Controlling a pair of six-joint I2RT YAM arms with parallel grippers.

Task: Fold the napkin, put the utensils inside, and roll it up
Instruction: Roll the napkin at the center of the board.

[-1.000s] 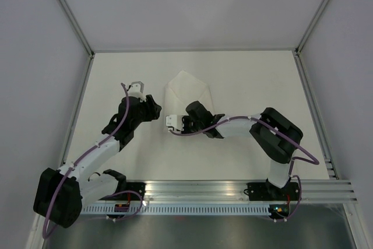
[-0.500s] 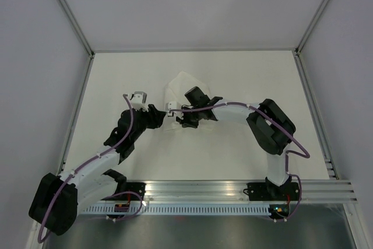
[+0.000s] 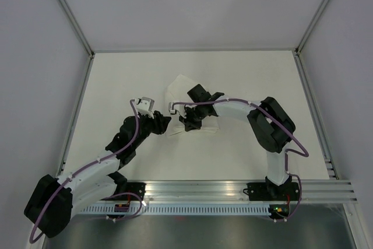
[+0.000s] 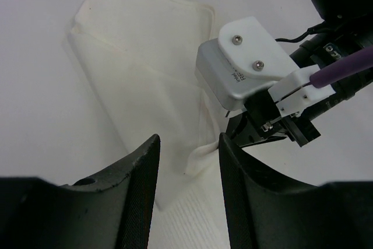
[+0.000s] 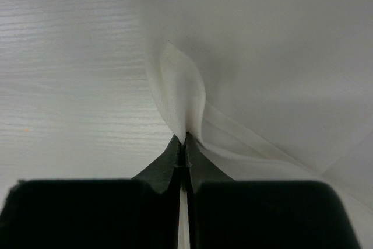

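The napkin lay mostly flat a second ago, and from above it still lies mostly flat mid-table, only its near edge gathered. Both arms have closed in: the left gripper reaches its near-left edge and the right gripper bends down onto it, with bare tabletop all round.

From the left wrist, the spread fingers straddle the cloth's edge.

From the right wrist, the jaws are pressed together, pinching a raised fold.

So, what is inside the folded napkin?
Only white cloth layers show in the napkin; the right fingers pinch one fold of it. No utensils are visible. Anything lying between the layers is covered.
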